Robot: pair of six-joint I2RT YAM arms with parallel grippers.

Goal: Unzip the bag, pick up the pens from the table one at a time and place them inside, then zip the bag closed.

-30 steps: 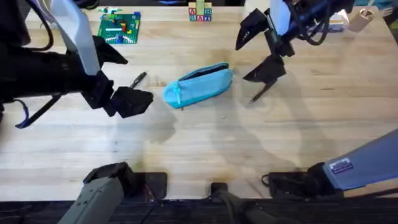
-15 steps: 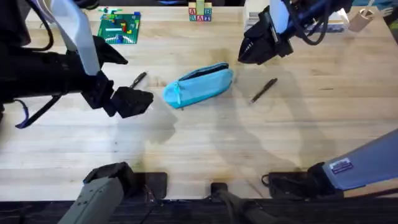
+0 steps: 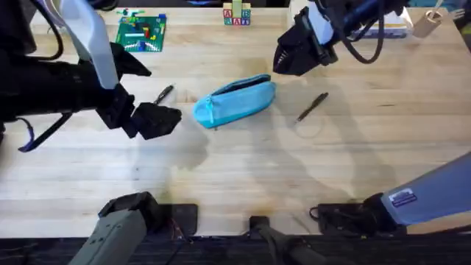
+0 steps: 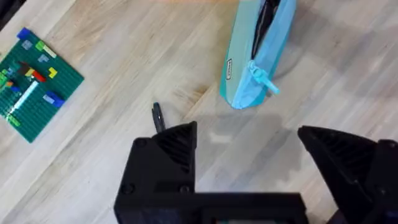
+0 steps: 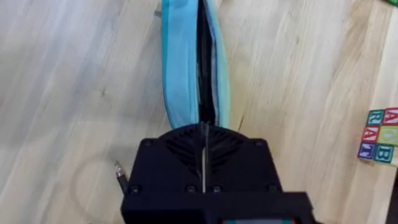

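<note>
The light blue bag lies mid-table, its zipper gaping along the top with a dark slit. One black pen lies to its left, and its end pokes out beside my left finger. The other pen lies to the bag's right, silvery tip showing. My left gripper hovers open just left of the bag's zip-pull end, its fingers wide apart. My right gripper is shut over the bag's far right end, nothing visibly held.
A green brick baseplate sits at the back left, also in the left wrist view. Lettered toy blocks stand at the back centre. Bare wood stretches in front of the bag.
My right gripper was open above the right pen; it has shut and shifted toward the bag's far right end. That pen stays on the table. The left arm has not moved.
</note>
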